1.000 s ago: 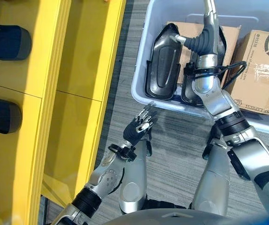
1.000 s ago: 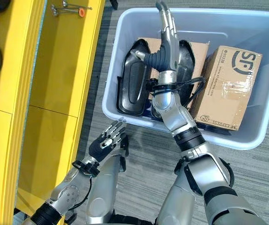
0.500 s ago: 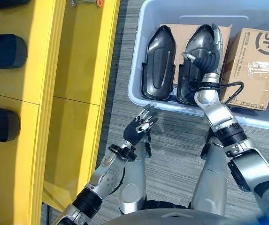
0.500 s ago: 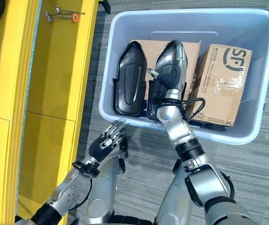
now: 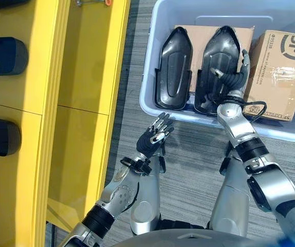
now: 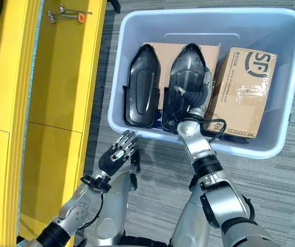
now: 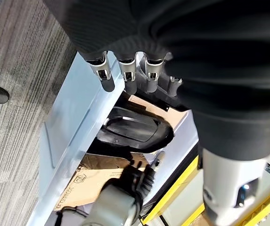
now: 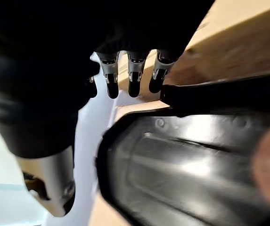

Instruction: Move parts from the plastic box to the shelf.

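Lowered since a second ago, right hand [image 6: 192, 96] beside flat-lying black part [image 6: 184, 85], fingers uncurled; left hand [image 6: 117, 155] slack, farther off.

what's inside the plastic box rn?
Plastic box holds two black parts side by side, lying on a flat cardboard sheet, and a taped cardboard carton. Right hand is down between the second part and the carton. The floor beneath them is covered.

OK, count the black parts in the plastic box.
2 in view: the left black part and the right black part, side by side on a flat cardboard box in the plastic box. More may lie hidden underneath.
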